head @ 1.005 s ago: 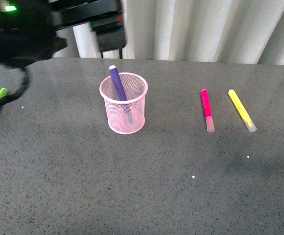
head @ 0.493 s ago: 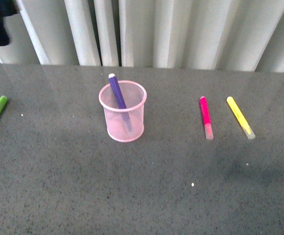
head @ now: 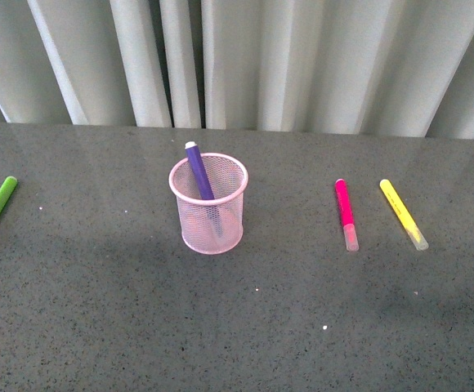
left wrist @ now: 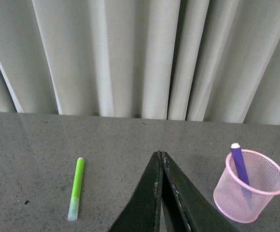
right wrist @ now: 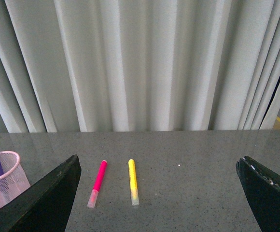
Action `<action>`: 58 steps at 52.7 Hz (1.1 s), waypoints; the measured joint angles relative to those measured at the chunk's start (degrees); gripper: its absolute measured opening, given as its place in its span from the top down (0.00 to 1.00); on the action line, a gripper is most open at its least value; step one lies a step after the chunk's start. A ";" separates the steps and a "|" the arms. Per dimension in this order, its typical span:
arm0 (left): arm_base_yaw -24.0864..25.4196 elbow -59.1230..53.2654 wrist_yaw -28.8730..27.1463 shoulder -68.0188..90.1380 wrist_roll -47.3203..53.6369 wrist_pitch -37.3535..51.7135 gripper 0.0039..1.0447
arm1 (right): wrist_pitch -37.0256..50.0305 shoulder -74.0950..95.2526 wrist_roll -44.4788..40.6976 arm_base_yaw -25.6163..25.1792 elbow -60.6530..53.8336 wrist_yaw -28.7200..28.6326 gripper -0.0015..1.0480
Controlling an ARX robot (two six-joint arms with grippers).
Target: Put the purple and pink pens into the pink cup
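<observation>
Purple pen [head: 198, 173] leans inside the cup [head: 223, 233]; pink pen [head: 346, 214] lies flat near yellow marker [head: 403, 214]. Left gripper [left wrist: 160, 155] pressed together, right gripper [right wrist: 159, 159] spread wide.

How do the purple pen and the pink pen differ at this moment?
The purple pen stands tilted inside the pink cup; the pink pen lies flat on the table, outside it. The purple pen's top pokes above the rim; the pink pen touches nothing else. Both are short markers.
</observation>
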 joint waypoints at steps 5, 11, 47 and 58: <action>1.01 -0.98 1.14 -4.55 0.02 -3.02 0.97 | 0.00 0.00 0.00 0.00 0.00 0.00 0.07; 2.60 -1.97 3.15 -9.94 0.02 -7.15 0.97 | 0.00 0.00 0.00 0.00 0.00 0.00 0.07; 6.93 -3.67 6.95 -39.63 0.04 -33.79 0.97 | 0.00 0.00 0.00 0.00 0.00 0.00 0.07; 6.93 -3.67 6.97 -44.68 0.04 -38.75 0.97 | 0.00 0.00 0.00 0.00 0.00 0.00 0.07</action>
